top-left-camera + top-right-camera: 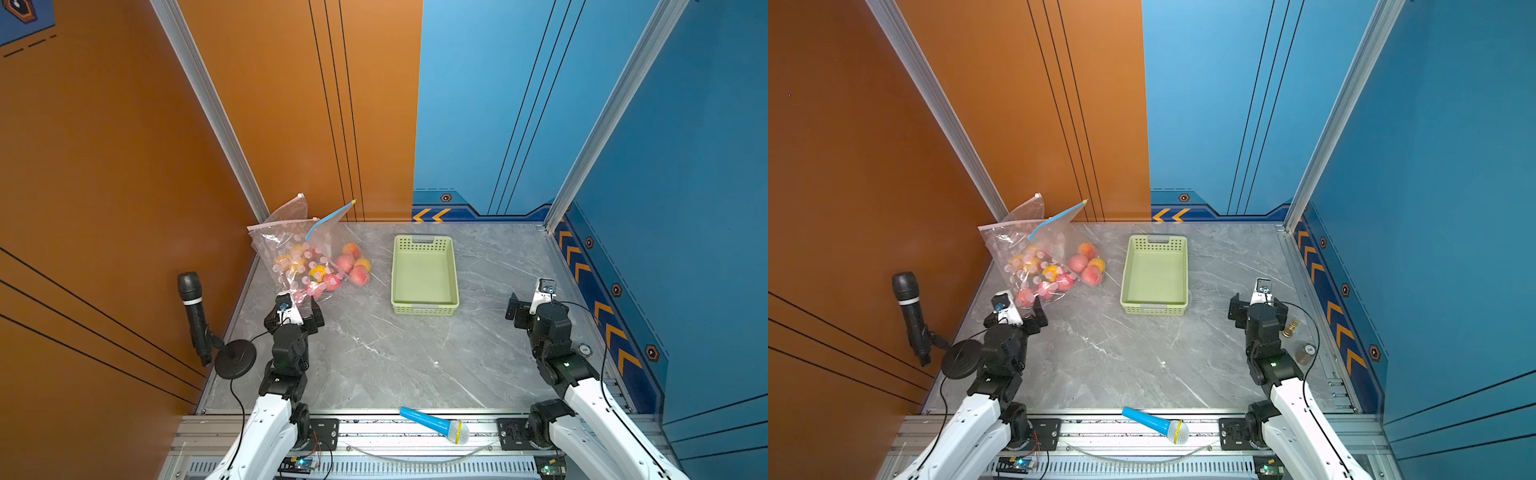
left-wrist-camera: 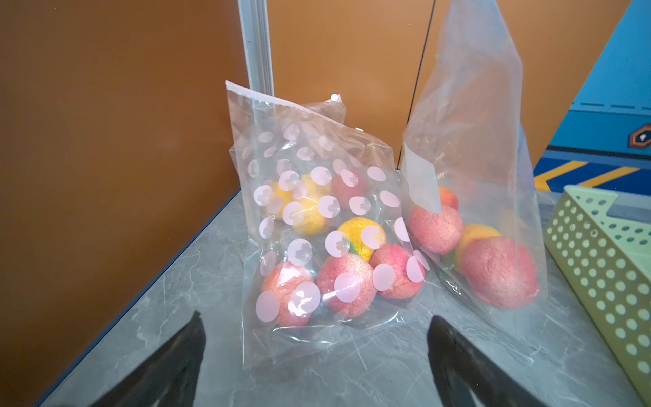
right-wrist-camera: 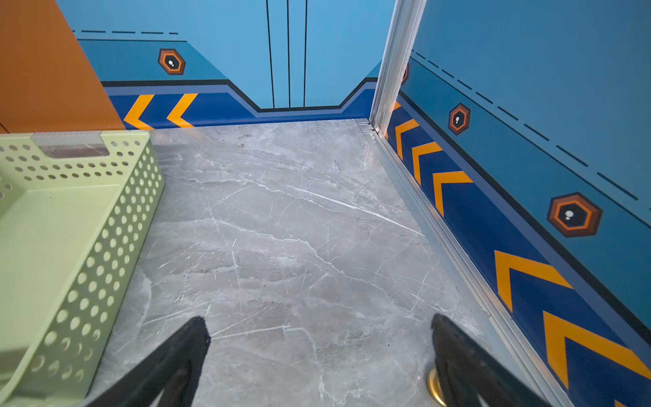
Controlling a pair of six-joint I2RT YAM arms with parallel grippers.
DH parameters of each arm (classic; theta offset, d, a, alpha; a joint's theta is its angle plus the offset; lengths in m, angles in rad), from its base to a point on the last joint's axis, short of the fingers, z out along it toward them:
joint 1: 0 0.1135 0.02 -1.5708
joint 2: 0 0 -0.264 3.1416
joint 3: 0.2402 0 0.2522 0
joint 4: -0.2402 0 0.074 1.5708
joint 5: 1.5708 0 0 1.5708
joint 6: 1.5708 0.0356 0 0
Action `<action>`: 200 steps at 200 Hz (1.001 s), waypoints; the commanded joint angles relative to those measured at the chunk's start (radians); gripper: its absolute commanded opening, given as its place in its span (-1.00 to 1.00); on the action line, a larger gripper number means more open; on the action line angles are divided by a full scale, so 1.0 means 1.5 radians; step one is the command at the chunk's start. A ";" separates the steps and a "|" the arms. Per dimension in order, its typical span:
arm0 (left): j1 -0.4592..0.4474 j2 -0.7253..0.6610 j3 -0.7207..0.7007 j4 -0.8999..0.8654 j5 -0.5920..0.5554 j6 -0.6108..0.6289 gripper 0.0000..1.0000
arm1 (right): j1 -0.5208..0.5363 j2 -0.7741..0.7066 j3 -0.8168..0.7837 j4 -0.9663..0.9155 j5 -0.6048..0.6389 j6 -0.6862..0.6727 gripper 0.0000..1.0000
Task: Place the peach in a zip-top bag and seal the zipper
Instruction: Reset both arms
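Peaches fill the bottom of a dotted zip-top bag that stands propped in the far left corner of the desk, against the orange wall. Just beside it, on the side toward the green basket, a clear zip-top bag holds more fruit, red and yellow, with its blue zipper pointing up. We cannot tell whether either bag is sealed. Our left gripper is raised before the dotted bag with jaws spread wide, holding nothing. The bag lies beyond the fingertips, with nothing between the fingers. Our right gripper is likewise wide and holds nothing, over bare desk to the right of the basket, well apart from both bags. We see a black microphone on a stand at the desk's left edge and a blue microphone lying on the front rail.
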 commanded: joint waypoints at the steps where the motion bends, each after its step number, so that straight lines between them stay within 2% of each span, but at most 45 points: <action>1: 0.006 0.082 -0.011 0.150 0.040 0.053 0.95 | -0.029 0.024 -0.022 0.122 -0.039 -0.001 0.99; 51: 0.030 0.375 -0.005 0.412 0.092 0.048 0.95 | -0.054 0.127 -0.043 0.232 -0.100 -0.015 0.99; 98: 0.039 0.575 -0.007 0.610 0.111 0.047 0.95 | -0.074 0.183 -0.044 0.277 -0.117 -0.016 0.99; 120: 0.040 0.598 0.029 0.579 0.152 0.064 0.95 | -0.081 0.193 -0.047 0.288 -0.128 -0.022 0.99; 139: 0.049 0.570 0.066 0.471 0.201 0.066 0.95 | -0.092 0.203 -0.053 0.305 -0.137 -0.029 0.99; 164: 0.082 0.557 0.155 0.276 0.329 0.074 0.95 | -0.119 0.227 -0.069 0.349 -0.174 -0.028 0.99; 184: 0.112 0.576 0.142 0.336 0.371 0.049 0.95 | -0.142 0.273 -0.086 0.424 -0.222 -0.027 0.99; 200: 0.112 0.565 0.149 0.304 0.370 0.053 0.95 | -0.158 0.329 -0.087 0.475 -0.254 -0.020 1.00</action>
